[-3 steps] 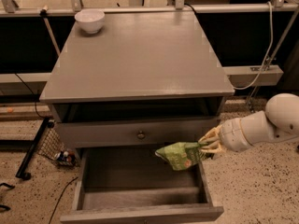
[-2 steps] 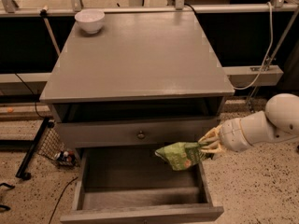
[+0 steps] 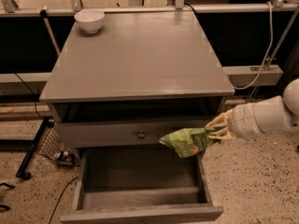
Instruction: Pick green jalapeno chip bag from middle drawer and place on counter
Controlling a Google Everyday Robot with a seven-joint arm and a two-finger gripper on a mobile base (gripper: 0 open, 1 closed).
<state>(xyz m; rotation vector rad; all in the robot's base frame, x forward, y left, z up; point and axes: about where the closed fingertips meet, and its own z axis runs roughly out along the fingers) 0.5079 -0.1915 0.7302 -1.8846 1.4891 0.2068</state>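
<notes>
Green jalapeno chip bag (image 3: 187,143) hangs in the air over the right rear corner of the middle drawer (image 3: 140,197), held clear of the wood, and we see it pinched at its right end. Nearest to us, that drawer stands pulled well out, and we see its plain grey floor and side walls, with the bag above rather than inside it. The gripper (image 3: 218,130) reaches in from the right on a white arm (image 3: 264,118), just beside the cabinet's right front edge. Its pale fingers are clamped together on the crinkled end of the bag, which droops leftward from them. Behind the bag we find the upper drawer (image 3: 107,133) pushed closed, its flat front carrying a small round knob (image 3: 140,135), and above that a dark open slot under the top. The counter (image 3: 140,55) spreads beyond, and at its far left corner sits a white bowl (image 3: 89,20) that looks empty. Against the frames a second ago, we find bag and gripper a little higher and slightly further right; the drawer, the counter and the bowl are unchanged.
</notes>
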